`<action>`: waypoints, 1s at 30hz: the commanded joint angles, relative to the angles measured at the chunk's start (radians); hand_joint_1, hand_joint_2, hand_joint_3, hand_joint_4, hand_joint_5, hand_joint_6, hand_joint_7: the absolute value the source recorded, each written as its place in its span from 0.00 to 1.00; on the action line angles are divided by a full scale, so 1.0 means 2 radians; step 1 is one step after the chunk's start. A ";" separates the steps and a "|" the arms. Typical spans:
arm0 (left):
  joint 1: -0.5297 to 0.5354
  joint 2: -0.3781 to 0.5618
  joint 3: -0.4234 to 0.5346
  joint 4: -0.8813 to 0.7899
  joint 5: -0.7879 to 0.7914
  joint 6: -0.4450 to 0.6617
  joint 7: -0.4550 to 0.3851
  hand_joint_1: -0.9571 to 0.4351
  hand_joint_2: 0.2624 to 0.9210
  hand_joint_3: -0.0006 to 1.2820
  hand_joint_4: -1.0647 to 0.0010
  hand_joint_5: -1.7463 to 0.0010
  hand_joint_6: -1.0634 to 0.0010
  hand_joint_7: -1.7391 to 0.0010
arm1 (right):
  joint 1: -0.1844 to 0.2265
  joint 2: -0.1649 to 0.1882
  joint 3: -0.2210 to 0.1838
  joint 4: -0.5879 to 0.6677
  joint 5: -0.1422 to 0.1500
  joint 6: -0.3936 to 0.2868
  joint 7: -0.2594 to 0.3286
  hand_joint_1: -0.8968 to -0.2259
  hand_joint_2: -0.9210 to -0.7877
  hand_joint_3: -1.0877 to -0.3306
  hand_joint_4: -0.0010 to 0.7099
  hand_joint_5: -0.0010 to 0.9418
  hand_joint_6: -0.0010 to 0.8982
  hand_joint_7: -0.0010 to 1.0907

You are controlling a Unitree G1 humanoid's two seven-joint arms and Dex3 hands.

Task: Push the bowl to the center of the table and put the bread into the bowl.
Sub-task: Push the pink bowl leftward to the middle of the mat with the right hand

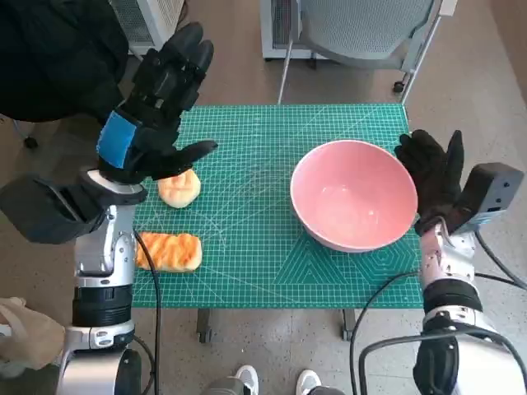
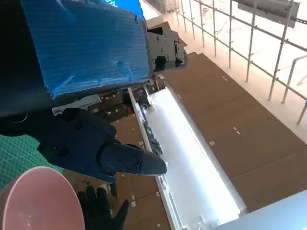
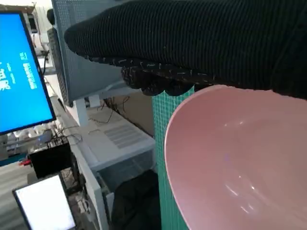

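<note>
A pink bowl (image 1: 354, 196) stands empty on the right half of the green cutting mat (image 1: 247, 247); its rim also shows in the left wrist view (image 2: 38, 201) and it fills the right wrist view (image 3: 240, 158). My right hand (image 1: 434, 174) is flat against the bowl's right side, fingers spread. A round bread roll (image 1: 179, 188) lies at the mat's left, partly under my left hand (image 1: 156, 103), which hovers raised above it, open and holding nothing. A second, longer toasted bread (image 1: 169, 252) lies near the mat's front left edge.
A grey chair (image 1: 354, 33) stands behind the table. A chair draped with dark cloth (image 1: 49, 58) is at the far left. Shoes (image 1: 276, 381) show below the table's front edge. A blue screen (image 3: 19, 72) appears in the right wrist view.
</note>
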 commanded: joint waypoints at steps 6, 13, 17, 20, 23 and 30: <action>0.010 0.007 0.002 -0.018 0.000 0.009 0.008 0.30 1.00 0.15 0.97 1.00 1.00 0.81 | -0.002 0.014 0.001 0.004 -0.002 -0.002 0.004 0.26 0.00 0.24 0.54 0.01 0.49 0.02; 0.015 0.009 0.003 -0.029 -0.001 0.016 0.011 0.30 1.00 0.15 0.97 1.00 1.00 0.81 | -0.006 0.019 0.002 0.004 -0.001 -0.003 0.005 0.29 0.00 0.23 0.54 0.01 0.48 0.01; 0.017 0.010 0.004 -0.035 -0.001 0.018 0.012 0.31 1.00 0.15 0.97 1.00 1.00 0.81 | -0.010 0.022 0.000 0.004 0.000 -0.002 0.006 0.30 0.00 0.21 0.55 0.00 0.48 0.01; 0.019 0.011 0.005 -0.039 -0.001 0.021 0.013 0.32 1.00 0.15 0.98 1.00 1.00 0.81 | -0.012 0.027 -0.001 0.004 0.002 -0.003 0.008 0.30 0.00 0.21 0.55 0.00 0.48 0.01; 0.021 0.012 0.005 -0.043 -0.001 0.022 0.015 0.32 1.00 0.15 0.98 1.00 1.00 0.81 | -0.014 0.030 -0.002 0.004 0.002 -0.004 0.010 0.29 0.00 0.22 0.54 0.00 0.47 0.01; 0.026 0.014 0.004 -0.053 0.002 0.025 0.022 0.32 1.00 0.16 0.98 1.00 1.00 0.81 | -0.018 0.038 -0.004 0.004 0.003 -0.004 0.013 0.26 0.00 0.25 0.53 0.00 0.47 0.01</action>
